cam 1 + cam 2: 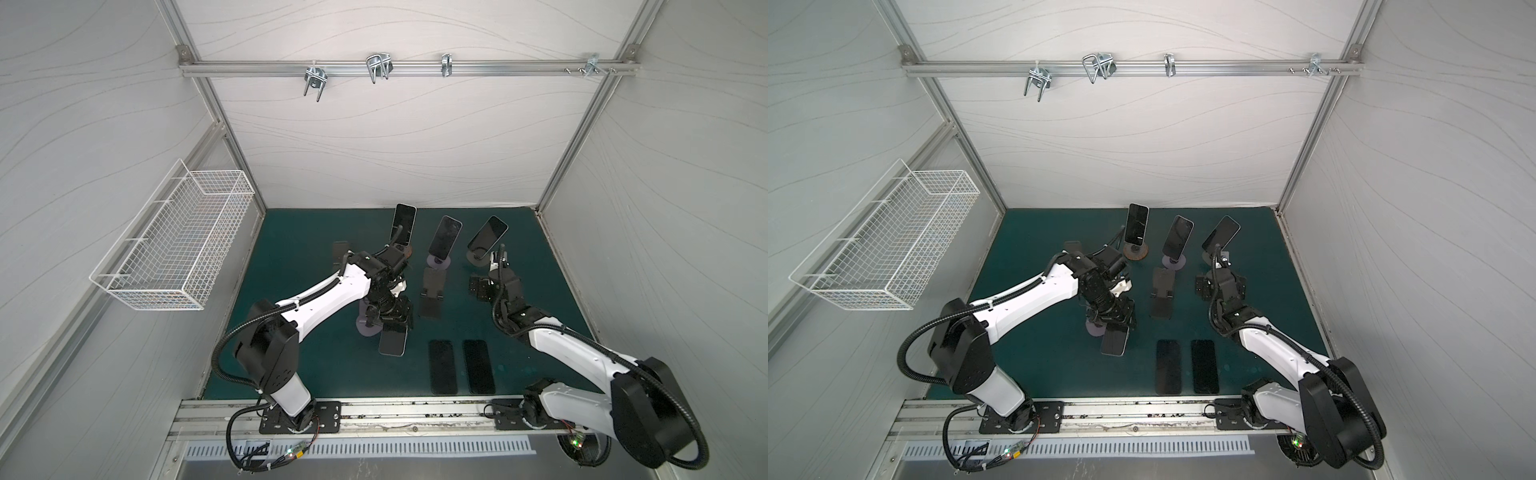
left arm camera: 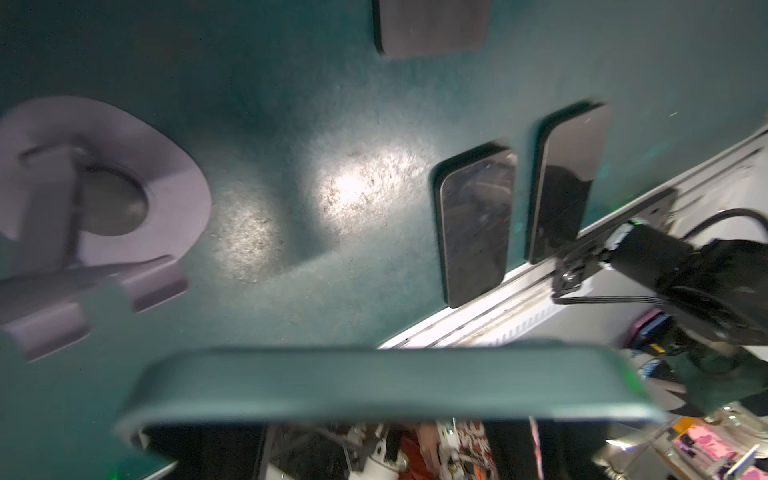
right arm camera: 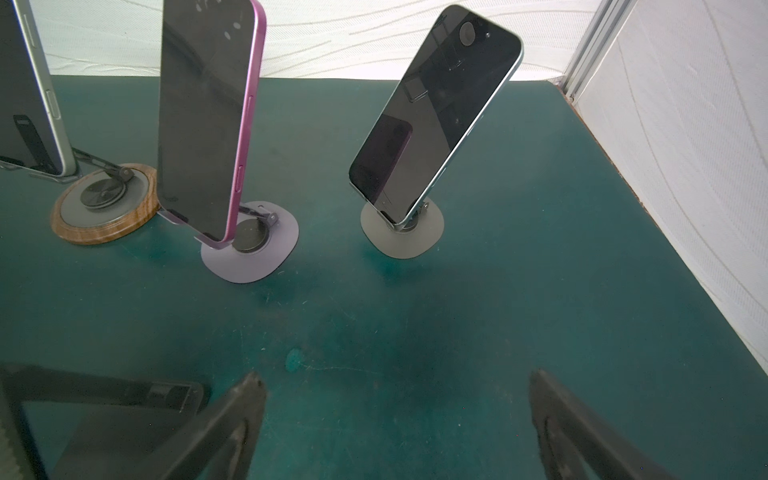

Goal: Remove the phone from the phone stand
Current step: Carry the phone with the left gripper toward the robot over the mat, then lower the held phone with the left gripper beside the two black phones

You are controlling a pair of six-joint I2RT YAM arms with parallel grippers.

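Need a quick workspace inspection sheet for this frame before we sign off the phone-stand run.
Surface: green mat, scuffed.
Job's things: held phone off purple-grey stand; purple phone, blue-edged phone, silver-edged phone on stands at back; flat phones in front.
Clutter: empty black folding stand mid-mat.
Grippers: left gripper shut on held phone; right gripper open, empty.
Cables: arm conduit tidy; loose wires at front rail.
Surroundings: wire basket on left wall; hooks on back rail.

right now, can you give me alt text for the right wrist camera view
Three dark-screened phones stand propped on stands on a green mat: a purple-edged phone between a blue-edged phone and a partly cropped silver phone. The right hand, open and empty, frames the foreground.
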